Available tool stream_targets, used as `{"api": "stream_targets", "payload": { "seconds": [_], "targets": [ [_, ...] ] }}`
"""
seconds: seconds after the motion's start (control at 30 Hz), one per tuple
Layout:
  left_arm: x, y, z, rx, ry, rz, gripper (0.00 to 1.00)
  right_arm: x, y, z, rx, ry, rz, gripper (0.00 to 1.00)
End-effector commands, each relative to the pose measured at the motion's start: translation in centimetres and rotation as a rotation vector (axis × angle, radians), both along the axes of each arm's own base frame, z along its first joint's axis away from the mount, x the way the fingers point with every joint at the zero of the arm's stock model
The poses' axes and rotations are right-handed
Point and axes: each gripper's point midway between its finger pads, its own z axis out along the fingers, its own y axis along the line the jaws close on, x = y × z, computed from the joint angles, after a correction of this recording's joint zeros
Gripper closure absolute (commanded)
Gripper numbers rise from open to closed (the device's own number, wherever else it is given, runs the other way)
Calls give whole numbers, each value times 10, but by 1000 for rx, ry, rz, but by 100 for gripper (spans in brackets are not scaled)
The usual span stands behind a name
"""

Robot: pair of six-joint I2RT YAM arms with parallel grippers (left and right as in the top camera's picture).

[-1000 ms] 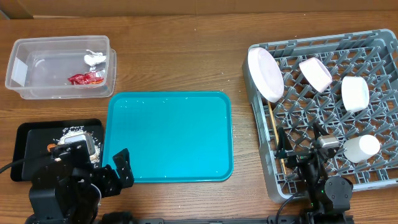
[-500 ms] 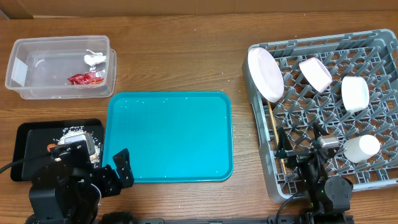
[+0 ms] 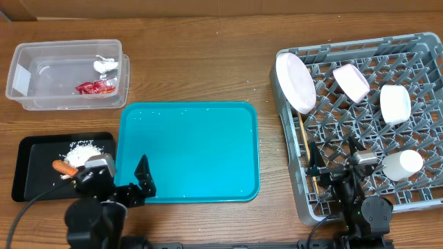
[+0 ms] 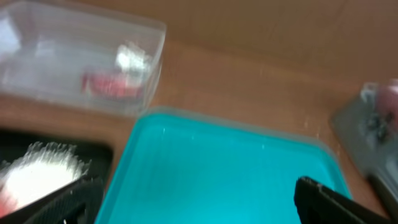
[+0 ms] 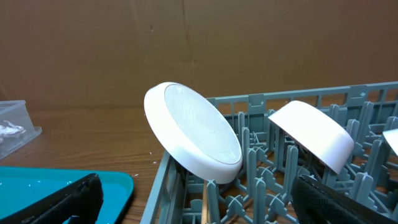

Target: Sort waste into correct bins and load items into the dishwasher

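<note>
Wrap-up, I'd judge: plate (image 3: 296,83), bowls (image 3: 351,81), cup (image 3: 403,164), chopsticks (image 3: 305,149) in rack (image 3: 415,200); wrapper (image 3: 93,87), paper (image 3: 105,66) in tub (image 3: 21,52); rice (image 3: 82,151), carrot (image 3: 64,167) in black tray (image 3: 28,173). Teal tray (image 3: 187,152) bare. Left fingers (image 4: 62,200), right fingers (image 5: 62,199) wide open, empty. Next: probably just park the arms.

Staged robot test bench; wooden table (image 3: 208,62), brown backdrop (image 5: 249,43), grey dish rack (image 3: 415,197)

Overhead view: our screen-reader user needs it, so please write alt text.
A grey dish rack on the right holds a plate, two bowls, a cup and chopsticks. A teal tray sits mid-table; left of it, a clear tub holds a red wrapper and white paper, and a black tray holds rice and a carrot.
</note>
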Motion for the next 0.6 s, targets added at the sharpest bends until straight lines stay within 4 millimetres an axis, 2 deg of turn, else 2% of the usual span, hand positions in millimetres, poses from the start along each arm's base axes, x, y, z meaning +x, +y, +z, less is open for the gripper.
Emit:
{"api": "stream_targets", "payload": {
  "seconds": [0.0, 0.03, 0.13, 0.3, 0.4, 0.53, 0.57],
  "targets": [
    [8, -13, -19, 36, -88, -91, 0, 0, 0, -1, -9, -8, 1, 0],
    [13, -20, -20, 54, -163, -133, 0, 0, 0, -1, -9, -8, 1, 0],
    [22, -22, -19, 64, -273, -148, 0, 0, 0, -1, -9, -8, 1, 0],
    [36, -17, -19, 102, -403, -115, 0, 0, 0, -1, -9, -8, 1, 0],
    [41, -12, -33, 106, -400, -85, 0, 0, 0, -1, -9, -8, 1, 0],
    [43, -11, -72, 91, -274, -85, 0, 0, 0, -1, -9, -8, 1, 0],
    [43, -11, -70, 93, -282, -80, 0, 0, 0, -1, -9, -8, 1, 0]
  ]
}}
